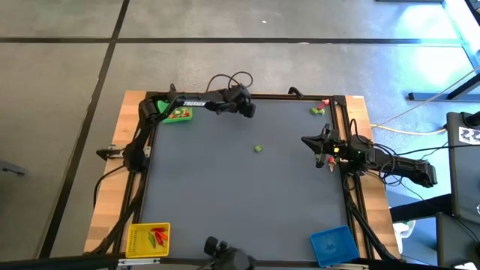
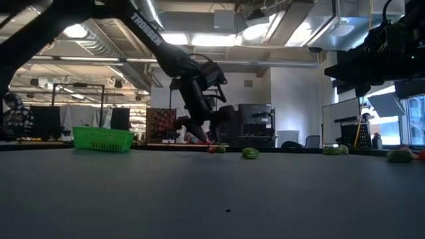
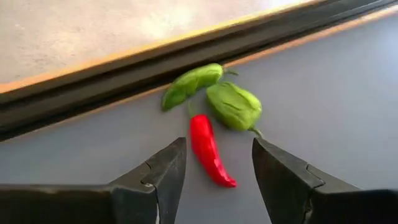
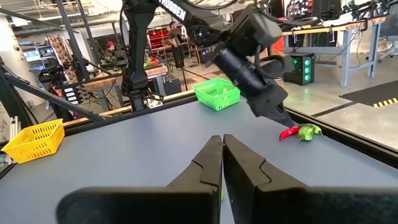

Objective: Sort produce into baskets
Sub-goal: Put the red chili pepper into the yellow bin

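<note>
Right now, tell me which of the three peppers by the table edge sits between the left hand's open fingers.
The red chili, lying flat between the left hand fingers. The long green pepper and the stubby green pepper lie beyond it, nearer the edge.

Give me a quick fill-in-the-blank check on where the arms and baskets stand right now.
1. The left gripper has its fingers ____ on either side of the red pepper.
2. The right gripper has its fingers ____.
3. The blue basket holds ____ produce.
4. The red and green pieces lie in the ____ basket.

Missing words: open; shut; no; yellow
</note>
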